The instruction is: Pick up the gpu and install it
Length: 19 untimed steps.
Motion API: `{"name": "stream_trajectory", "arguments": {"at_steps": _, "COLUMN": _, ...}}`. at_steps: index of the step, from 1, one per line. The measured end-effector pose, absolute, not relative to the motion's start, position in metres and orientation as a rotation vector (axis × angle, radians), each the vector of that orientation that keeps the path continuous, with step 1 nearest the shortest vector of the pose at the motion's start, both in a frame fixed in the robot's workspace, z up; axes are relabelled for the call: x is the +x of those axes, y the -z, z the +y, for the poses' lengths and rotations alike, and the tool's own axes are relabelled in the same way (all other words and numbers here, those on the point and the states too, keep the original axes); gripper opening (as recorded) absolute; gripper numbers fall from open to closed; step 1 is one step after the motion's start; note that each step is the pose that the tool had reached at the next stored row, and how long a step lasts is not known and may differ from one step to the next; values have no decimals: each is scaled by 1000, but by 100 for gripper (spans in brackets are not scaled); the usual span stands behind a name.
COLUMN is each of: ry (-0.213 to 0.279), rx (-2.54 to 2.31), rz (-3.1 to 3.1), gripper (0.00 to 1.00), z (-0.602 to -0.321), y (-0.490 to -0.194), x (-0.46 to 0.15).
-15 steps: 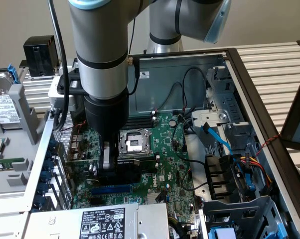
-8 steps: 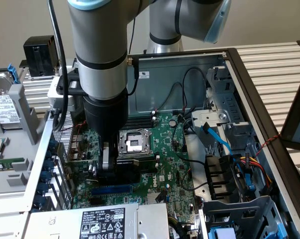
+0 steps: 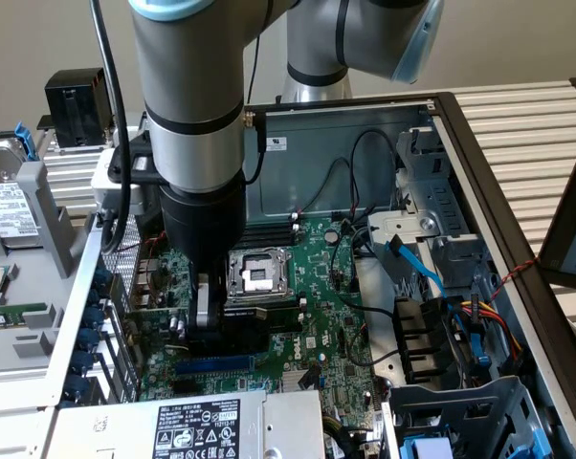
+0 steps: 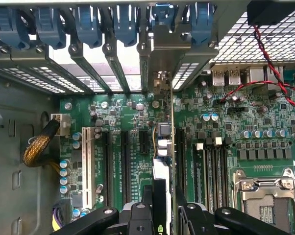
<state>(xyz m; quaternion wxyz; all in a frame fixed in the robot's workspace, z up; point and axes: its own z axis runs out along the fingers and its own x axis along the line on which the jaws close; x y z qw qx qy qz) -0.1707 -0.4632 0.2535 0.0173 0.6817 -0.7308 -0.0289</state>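
Claw (image 4: 163, 215) grips gpu (image 4: 162, 142) edge-on over motherboard (image 4: 221, 132); power-supply label (image 3: 197, 430) print unreadable.

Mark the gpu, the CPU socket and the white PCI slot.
gpu (image 4: 161, 142): wrist view, top edge of the card.
CPU socket (image 3: 257, 277): exterior view, metal load frame.
white PCI slot (image 4: 86, 166): wrist view, middle of the slot.

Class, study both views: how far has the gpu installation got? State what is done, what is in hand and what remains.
Done: the gpu is picked up, gripped in the claw. In hand: it stands edge-on over the motherboard's expansion slots, its bracket at the case's rear openings. Left: seating cannot be confirmed, and the claw has not let go.
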Motion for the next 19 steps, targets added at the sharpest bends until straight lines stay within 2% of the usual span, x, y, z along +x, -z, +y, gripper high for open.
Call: {"name": "stream_trajectory", "arguments": {"at_steps": 19, "ry": 77, "rx": 2115, "rz": -2263, "gripper": 27, "z": -462, "y": -253, "x": -171}}
